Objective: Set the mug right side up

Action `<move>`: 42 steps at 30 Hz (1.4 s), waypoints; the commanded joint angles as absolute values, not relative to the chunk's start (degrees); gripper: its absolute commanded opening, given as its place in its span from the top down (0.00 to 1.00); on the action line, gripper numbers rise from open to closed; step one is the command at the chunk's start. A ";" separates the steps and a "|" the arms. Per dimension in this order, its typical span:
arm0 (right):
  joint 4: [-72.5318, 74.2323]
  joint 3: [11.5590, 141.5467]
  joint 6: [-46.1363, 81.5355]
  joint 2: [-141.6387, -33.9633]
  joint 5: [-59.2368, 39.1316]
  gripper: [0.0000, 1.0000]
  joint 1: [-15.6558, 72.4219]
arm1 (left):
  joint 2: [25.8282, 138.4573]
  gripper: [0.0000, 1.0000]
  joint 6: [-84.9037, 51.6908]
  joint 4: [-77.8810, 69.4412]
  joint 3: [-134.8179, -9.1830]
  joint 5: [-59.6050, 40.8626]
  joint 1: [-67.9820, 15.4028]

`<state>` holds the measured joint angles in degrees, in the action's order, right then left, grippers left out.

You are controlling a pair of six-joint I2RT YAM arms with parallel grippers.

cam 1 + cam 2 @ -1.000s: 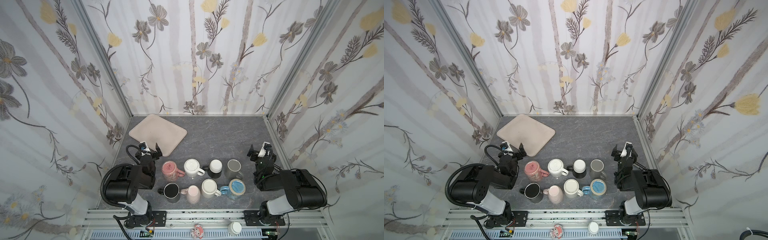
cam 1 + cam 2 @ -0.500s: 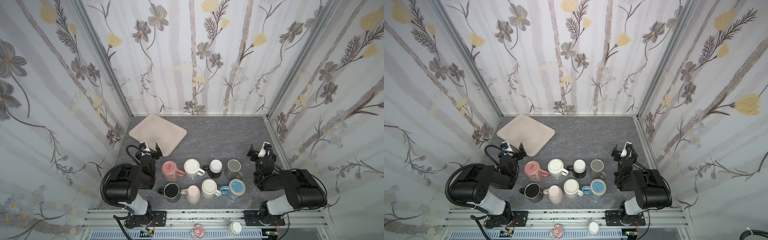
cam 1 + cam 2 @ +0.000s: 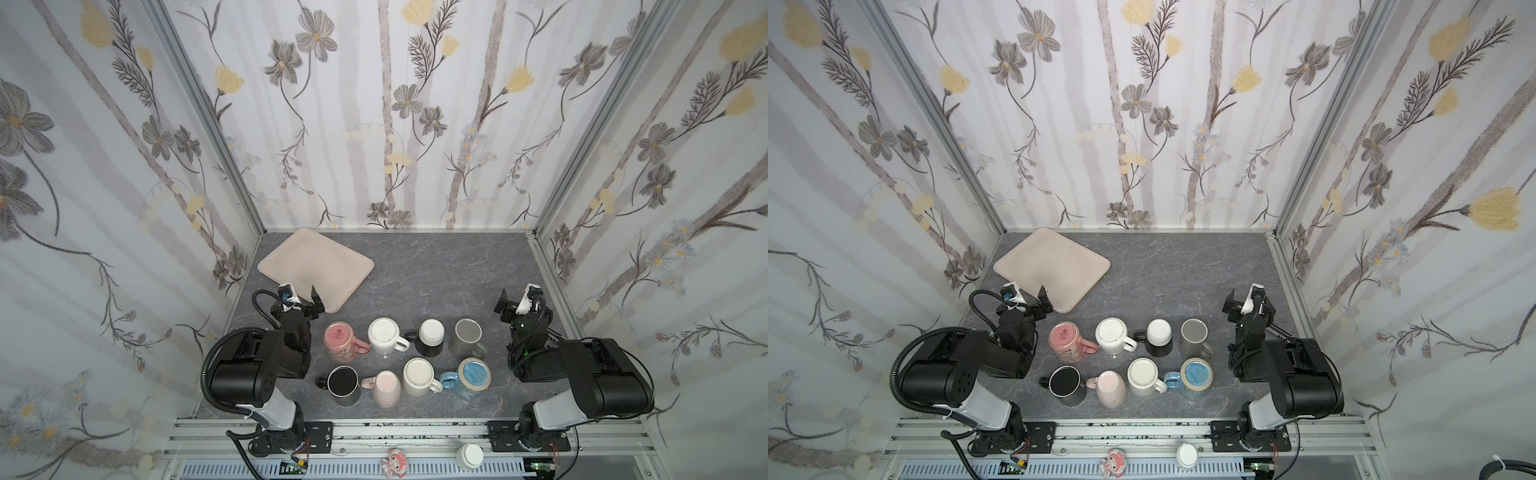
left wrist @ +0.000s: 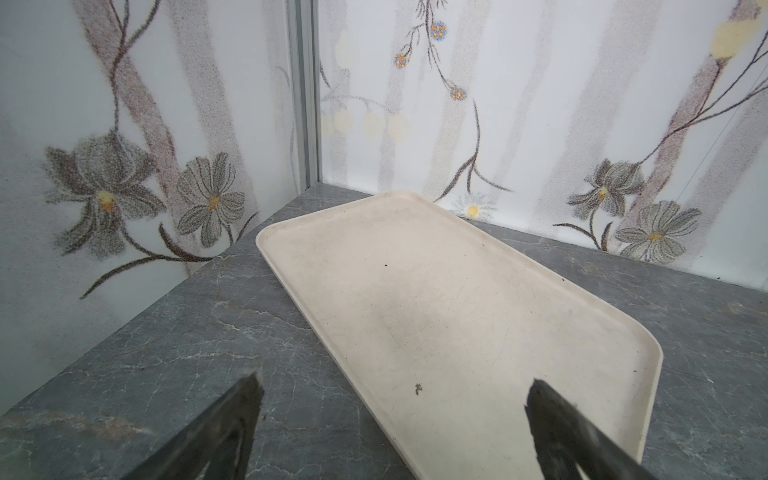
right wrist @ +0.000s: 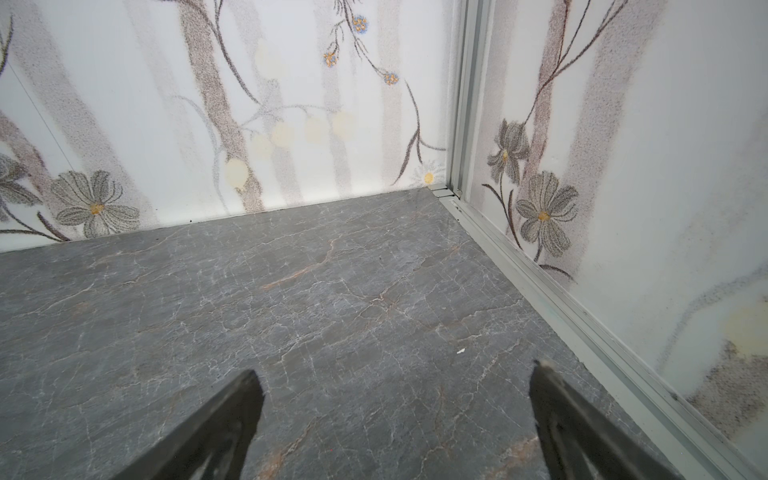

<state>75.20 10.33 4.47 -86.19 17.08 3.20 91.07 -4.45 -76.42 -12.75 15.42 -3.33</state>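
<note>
Both arms sit folded back at the near side of the grey marble-patterned bench [image 3: 436, 270]. The left end effector [image 3: 301, 296] holds its jaws wide apart at the near edge of a flat beige plastic tray [image 3: 316, 266], gripping nothing. The right end effector [image 3: 518, 298] gapes just as wide over bare bench. Between the arms stand two rows of ceramic mugs [image 3: 417, 372]. The rose-pink mug [image 3: 338, 337] sits bottom-up just beside the left arm, and the round red stamp on its base is too small to read.

Tray [image 4: 457, 291] ahead of left gripper [image 4: 395, 381] jaws: matt beige plastic. Tabletop [image 5: 332, 282] ahead of right gripper [image 5: 395, 370] jaws: grey veined stone-look.
</note>
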 commanded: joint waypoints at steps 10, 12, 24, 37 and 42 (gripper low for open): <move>77.17 10.28 4.22 -86.31 18.06 0.00 3.16 | 91.16 0.00 -4.03 -78.40 -13.15 16.07 -3.34; 77.16 10.29 4.27 -86.31 18.10 0.00 3.19 | 91.07 0.00 -4.01 -78.32 -13.16 15.97 -3.38; 76.63 10.50 4.57 -86.23 17.58 0.01 2.86 | 91.05 0.00 -4.13 -78.39 -13.17 15.91 -3.32; 45.71 24.67 8.13 -74.87 19.81 0.00 2.78 | 70.12 0.00 -8.21 -60.94 -18.11 17.94 -3.86; 37.99 29.82 23.44 -71.29 26.83 0.00 2.83 | 64.81 0.00 -30.58 -57.80 -20.23 26.79 -2.57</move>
<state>45.17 28.01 11.03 -72.62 21.02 3.18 66.96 -13.78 -61.54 -18.50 19.88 -3.51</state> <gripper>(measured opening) 0.995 0.998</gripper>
